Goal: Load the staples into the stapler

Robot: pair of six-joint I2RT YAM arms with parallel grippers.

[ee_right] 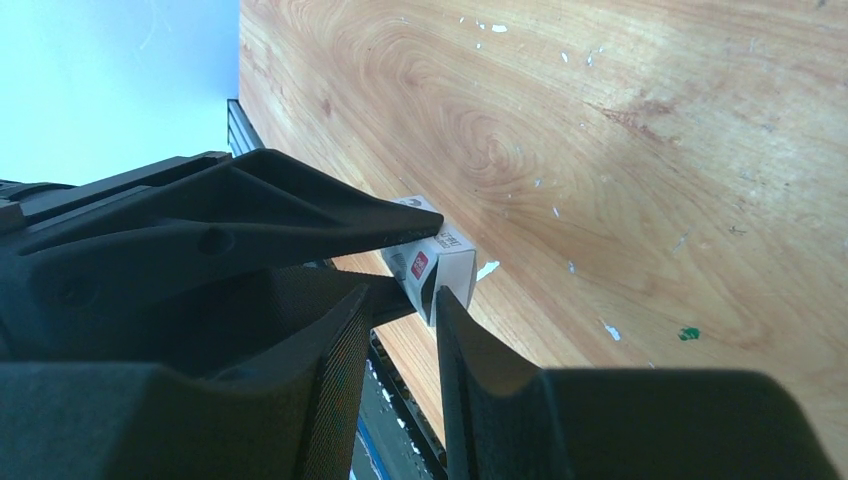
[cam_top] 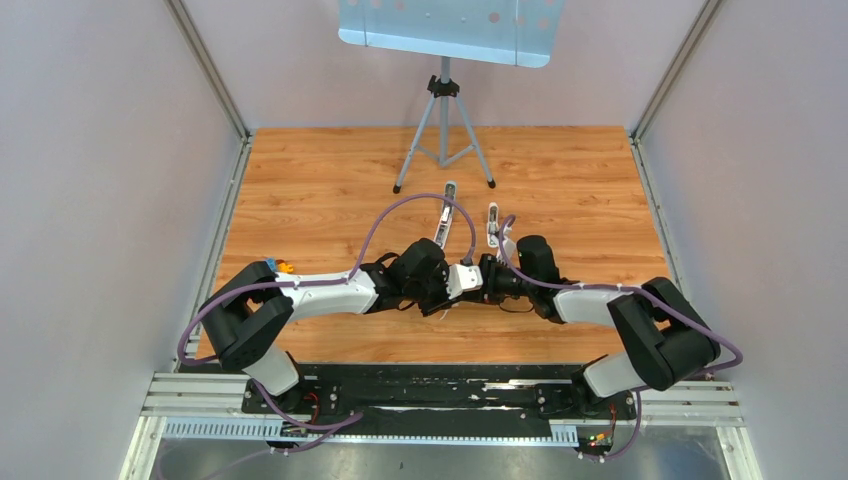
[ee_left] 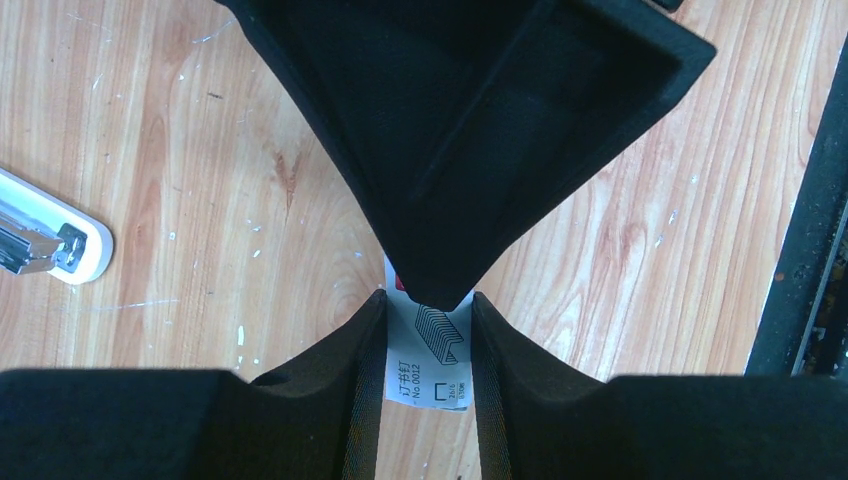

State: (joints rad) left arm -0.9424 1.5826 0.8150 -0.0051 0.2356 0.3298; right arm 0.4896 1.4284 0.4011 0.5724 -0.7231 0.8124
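A small white carton (cam_top: 465, 279) with a reddish mark hangs between both grippers above the wooden table. My left gripper (ee_left: 430, 300) is shut on the carton (ee_left: 432, 355), one finger on each long side. My right gripper (ee_right: 400, 295) is nearly shut, with the carton's end between its fingers. The stapler (cam_top: 446, 215) lies open just behind the grippers, with a separate, shorter white and metal object to the right. One end of it shows in the left wrist view (ee_left: 55, 245). The staples are hidden.
A tripod (cam_top: 443, 130) holding a light blue panel (cam_top: 450, 30) stands at the back middle of the table. Grey walls close both sides. A black rail (cam_top: 440, 385) runs along the near edge and also shows in the left wrist view (ee_left: 810, 220).
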